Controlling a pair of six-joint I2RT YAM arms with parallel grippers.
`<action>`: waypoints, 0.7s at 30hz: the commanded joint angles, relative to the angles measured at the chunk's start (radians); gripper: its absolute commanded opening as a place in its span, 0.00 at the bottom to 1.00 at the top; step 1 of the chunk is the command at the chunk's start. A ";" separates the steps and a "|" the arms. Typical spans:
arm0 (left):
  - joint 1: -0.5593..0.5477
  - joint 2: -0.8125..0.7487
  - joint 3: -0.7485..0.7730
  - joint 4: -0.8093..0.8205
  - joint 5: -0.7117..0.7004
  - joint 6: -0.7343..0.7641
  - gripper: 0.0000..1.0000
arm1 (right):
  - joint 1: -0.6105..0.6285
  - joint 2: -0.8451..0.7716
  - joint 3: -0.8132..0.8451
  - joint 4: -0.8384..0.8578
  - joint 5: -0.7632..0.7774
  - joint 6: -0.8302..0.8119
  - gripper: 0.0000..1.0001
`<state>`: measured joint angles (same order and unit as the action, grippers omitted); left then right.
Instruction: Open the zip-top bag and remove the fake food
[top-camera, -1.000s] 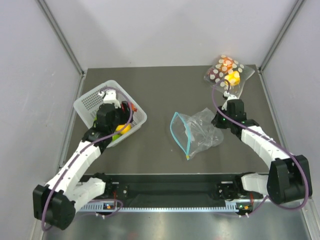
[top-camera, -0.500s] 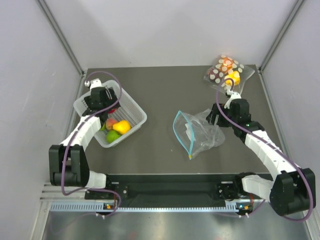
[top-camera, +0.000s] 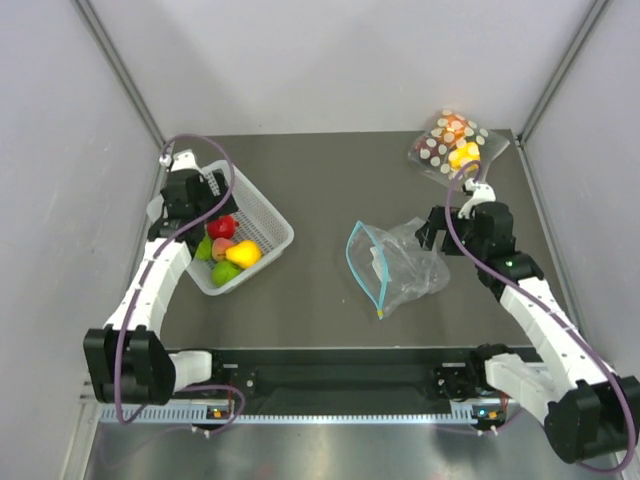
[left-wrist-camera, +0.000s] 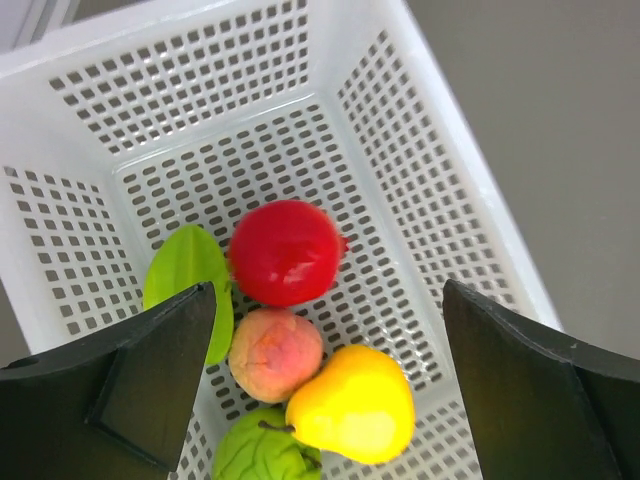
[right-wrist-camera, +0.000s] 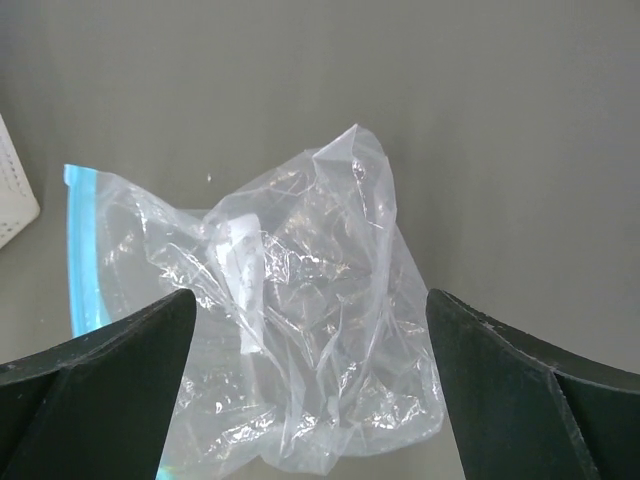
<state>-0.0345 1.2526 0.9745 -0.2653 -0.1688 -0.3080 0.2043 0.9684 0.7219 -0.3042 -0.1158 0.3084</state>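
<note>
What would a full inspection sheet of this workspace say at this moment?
Surface: dark grey table, no spills seen.
Job's things: zip bag lies crumpled right of centre, empty, and its blue mouth looks open. The red fruit, yellow fruit, peach fruit, green fruit and a green leaf-shaped piece lie in the white basket.
Clutter: dotted bag with food inside, at the far right corner.
Grippers: left gripper is open above the basket, right gripper is open above the zip bag, and neither holds anything.
Cables: a purple cable loops along each arm, no snag seen.
Surroundings: pale walls, metal frame posts.
</note>
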 joint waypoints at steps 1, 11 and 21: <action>0.002 -0.050 0.107 -0.139 0.046 0.023 0.99 | -0.013 -0.074 0.060 -0.012 0.050 -0.025 0.97; 0.002 -0.131 0.217 -0.298 0.098 0.043 0.99 | -0.013 -0.163 0.123 -0.061 0.145 -0.054 0.98; 0.002 -0.148 0.234 -0.336 0.157 0.112 0.99 | -0.013 -0.227 0.137 -0.075 0.192 -0.063 0.99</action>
<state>-0.0345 1.1084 1.1656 -0.5655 -0.0391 -0.2356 0.2043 0.7631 0.8074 -0.3717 0.0460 0.2611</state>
